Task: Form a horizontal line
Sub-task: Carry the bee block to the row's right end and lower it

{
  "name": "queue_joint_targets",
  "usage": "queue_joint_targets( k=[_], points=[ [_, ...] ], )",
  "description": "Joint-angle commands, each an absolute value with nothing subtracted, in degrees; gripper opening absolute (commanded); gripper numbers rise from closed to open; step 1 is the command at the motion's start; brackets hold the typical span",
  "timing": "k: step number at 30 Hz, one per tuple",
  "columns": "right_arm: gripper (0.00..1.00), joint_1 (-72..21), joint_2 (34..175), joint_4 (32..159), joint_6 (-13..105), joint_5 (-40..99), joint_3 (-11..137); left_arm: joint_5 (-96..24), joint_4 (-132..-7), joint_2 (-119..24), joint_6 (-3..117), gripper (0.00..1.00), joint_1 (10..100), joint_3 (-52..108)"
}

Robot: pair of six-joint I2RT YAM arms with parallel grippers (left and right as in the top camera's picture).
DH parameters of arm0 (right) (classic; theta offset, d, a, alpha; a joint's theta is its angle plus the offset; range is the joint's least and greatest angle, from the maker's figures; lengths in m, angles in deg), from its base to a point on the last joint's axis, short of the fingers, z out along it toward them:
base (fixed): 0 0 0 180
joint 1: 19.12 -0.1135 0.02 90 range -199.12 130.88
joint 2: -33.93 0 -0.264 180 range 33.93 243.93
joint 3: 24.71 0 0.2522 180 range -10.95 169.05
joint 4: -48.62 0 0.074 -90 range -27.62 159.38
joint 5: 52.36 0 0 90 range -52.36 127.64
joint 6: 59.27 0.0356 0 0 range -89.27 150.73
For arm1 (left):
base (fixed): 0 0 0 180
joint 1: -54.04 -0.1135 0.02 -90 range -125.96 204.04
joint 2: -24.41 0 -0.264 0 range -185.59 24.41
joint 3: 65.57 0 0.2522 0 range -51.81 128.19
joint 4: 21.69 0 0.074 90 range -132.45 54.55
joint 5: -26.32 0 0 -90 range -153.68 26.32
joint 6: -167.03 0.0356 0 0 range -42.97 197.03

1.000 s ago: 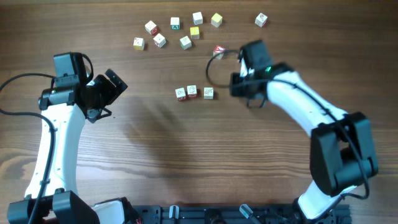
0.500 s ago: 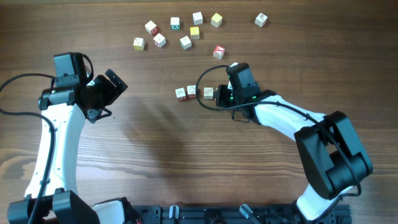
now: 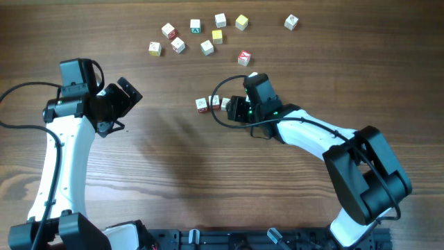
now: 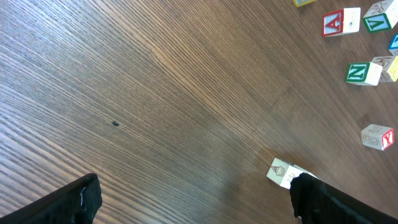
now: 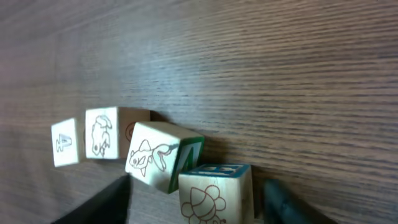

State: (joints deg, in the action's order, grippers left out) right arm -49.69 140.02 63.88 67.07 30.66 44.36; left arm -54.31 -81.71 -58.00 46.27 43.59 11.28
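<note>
The horizontal line (image 3: 214, 103) is a short row of small whitish cubes at mid-table; three show in the overhead view. In the right wrist view two flat cubes (image 5: 102, 132) lie side by side, and a third cube (image 5: 155, 155) with a fish drawing sits tilted against them. A fourth cube (image 5: 214, 193) with a blue top sits between the fingers of my right gripper (image 5: 199, 202), which is open at the row's right end (image 3: 237, 109). My left gripper (image 3: 122, 103) is open and empty, well left of the row. It also shows in the left wrist view (image 4: 196, 196).
Several loose cubes lie at the far side: a red one (image 3: 244, 57), yellow ones (image 3: 241, 22), and a lone one far right (image 3: 291, 23). The left wrist view shows lettered cubes (image 4: 341, 22) and one cube (image 4: 280, 172) beside its right finger.
My right gripper has moved left and toward me, from beside the red cube to the row's right end. The row's rightmost cube has shifted left. The left arm has not moved.
</note>
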Motion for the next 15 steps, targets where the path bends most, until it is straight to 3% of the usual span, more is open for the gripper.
queue_joint_targets(
  k=[1,6,15],
  points=[
    [0.78,-49.65,141.46,62.92,67.16,31.57,44.03,-53.68,-81.62,-58.5,46.75,1.0,43.43,11.96],
    [1.0,-49.65,141.46,61.06,67.13,31.55,44.05,-53.68,-81.6,-58.5,46.73,1.0,43.43,11.96],
    [1.0,-48.97,137.41,60.51,67.13,30.24,44.33,-53.66,-81.62,-58.5,46.73,1.0,43.43,11.96]
  ],
)
